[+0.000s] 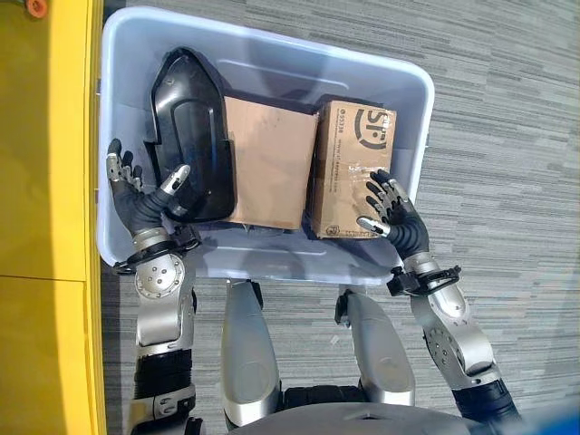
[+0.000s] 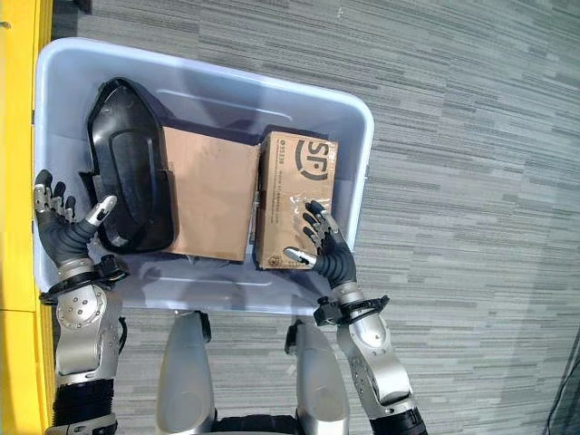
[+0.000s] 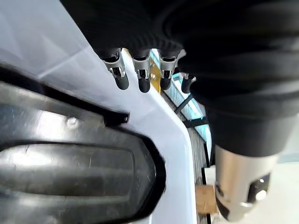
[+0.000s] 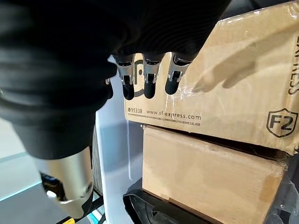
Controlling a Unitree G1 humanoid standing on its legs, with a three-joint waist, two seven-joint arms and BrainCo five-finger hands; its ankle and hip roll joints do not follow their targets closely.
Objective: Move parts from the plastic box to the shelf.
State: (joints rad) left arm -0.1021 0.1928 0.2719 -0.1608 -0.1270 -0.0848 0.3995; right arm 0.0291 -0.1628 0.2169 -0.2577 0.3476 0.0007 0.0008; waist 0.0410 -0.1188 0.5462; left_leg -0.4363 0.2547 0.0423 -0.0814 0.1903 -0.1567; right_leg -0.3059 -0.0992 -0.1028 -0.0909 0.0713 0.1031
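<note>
Grey carpet in the eye views lies under the plastic box [image 1: 399, 91], which holds a black part [image 1: 186, 136], a plain carton [image 1: 267, 163] and a printed carton [image 1: 349, 168]. Left wrist view: the left hand [image 1: 136, 201], fingers spread and holding nothing, sits beside that black part. Right wrist view: the right hand [image 2: 324, 243] hangs open over the printed carton, gripping nothing.

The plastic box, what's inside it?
The plastic box holds a black part, a plain carton and a printed carton. Anything beneath them is covered.

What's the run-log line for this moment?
left hand: open, beside black part | right hand: open, over printed cardboard box | plain cardboard box: between them | all in plastic box | nothing lifted
</note>
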